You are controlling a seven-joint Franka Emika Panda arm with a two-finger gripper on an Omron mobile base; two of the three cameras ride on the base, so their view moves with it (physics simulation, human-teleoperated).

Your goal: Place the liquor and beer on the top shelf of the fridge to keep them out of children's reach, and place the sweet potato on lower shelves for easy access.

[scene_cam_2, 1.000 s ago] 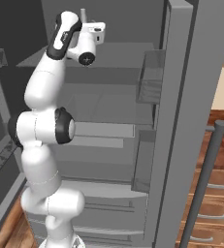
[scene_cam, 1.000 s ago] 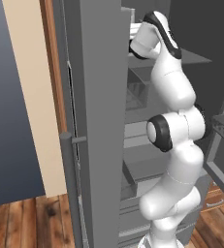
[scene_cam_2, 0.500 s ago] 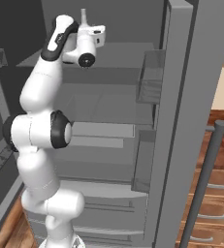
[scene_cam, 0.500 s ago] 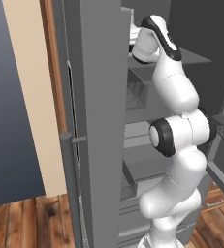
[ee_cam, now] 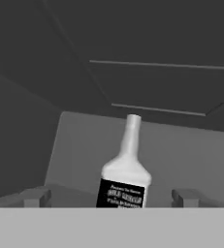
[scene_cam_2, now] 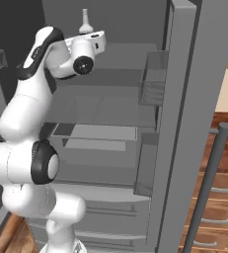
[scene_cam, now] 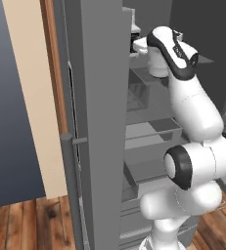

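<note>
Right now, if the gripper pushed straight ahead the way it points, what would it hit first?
The liquor, standing between the gripper's fingers, is already at its front; beyond it lies the fridge's grey back wall, though depth is unclear.

Kitchen: open fridge (scene_cam_2: 184, 99), wood floor (scene_cam: 31, 224), drawers (scene_cam_2: 219, 212).

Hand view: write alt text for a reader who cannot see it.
A tall bottle with a whitish neck and cap and a black label stands upright on a flat grey fridge shelf, centred between the gripper and its two spread grey jaws, neither touching it. Behind it are the fridge's dark grey back wall and ceiling.
</note>
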